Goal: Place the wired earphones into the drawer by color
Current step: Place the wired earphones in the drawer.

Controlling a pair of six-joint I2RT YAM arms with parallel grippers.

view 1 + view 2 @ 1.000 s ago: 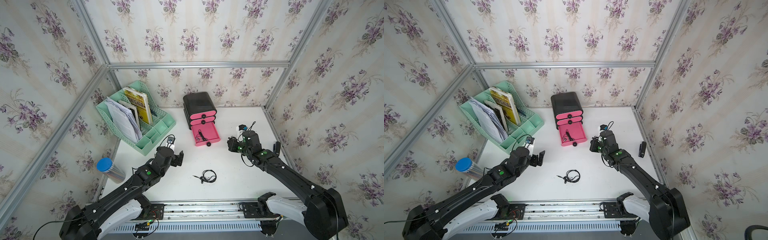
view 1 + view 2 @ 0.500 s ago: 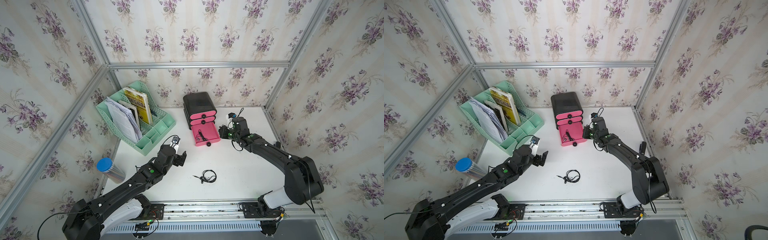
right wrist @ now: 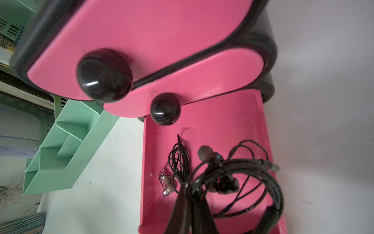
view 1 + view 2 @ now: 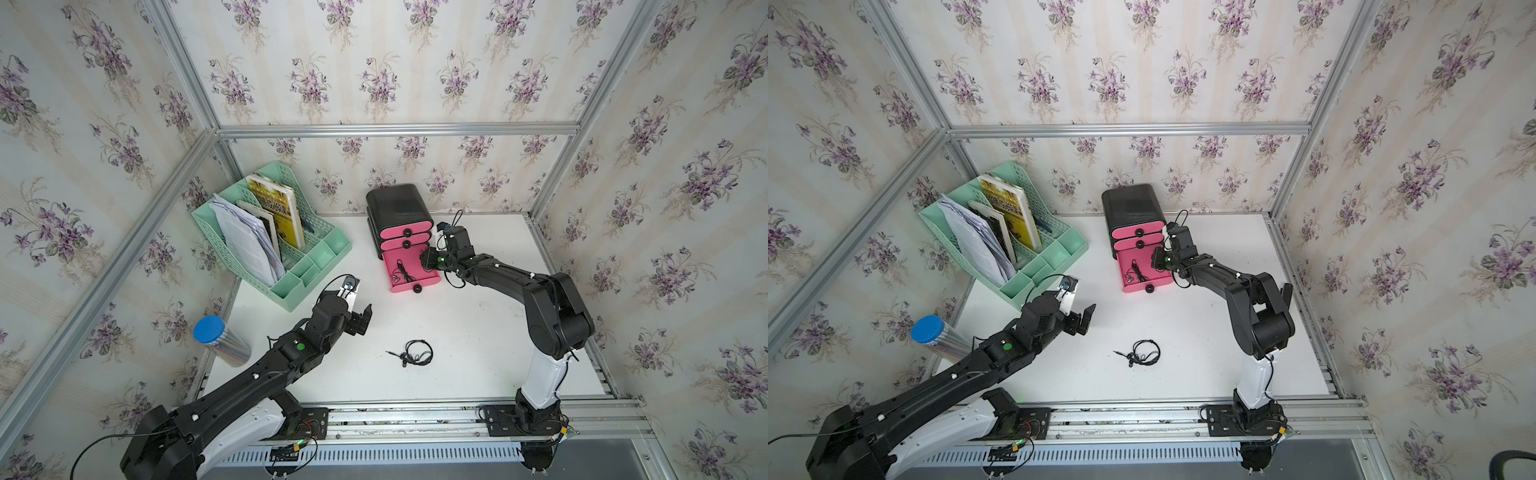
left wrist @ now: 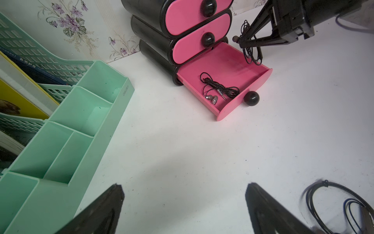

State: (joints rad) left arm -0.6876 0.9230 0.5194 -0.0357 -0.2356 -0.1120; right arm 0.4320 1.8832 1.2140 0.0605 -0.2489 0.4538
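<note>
The black drawer unit has pink fronts, and its bottom drawer (image 4: 417,253) stands pulled open. One black bundle of wired earphones (image 4: 401,271) lies inside it, also clear in the left wrist view (image 5: 219,89). My right gripper (image 4: 428,259) hangs over the drawer's right side, shut on a second black earphone bundle (image 3: 232,174) that dangles just above the pink floor. A third black coil (image 4: 415,353) lies loose on the white table in both top views. My left gripper (image 4: 360,320) hovers open and empty to the coil's left.
A mint-green desk organizer (image 4: 291,249) with books and papers stands at the back left. A shiny cylinder with a blue lid (image 4: 216,338) stands beside the left arm. The two upper drawers (image 4: 405,235) are shut. Papered walls close in three sides.
The right arm has swung from the table's right side to the open drawer, carrying the black bundle. The left gripper has drifted slightly to the right.
</note>
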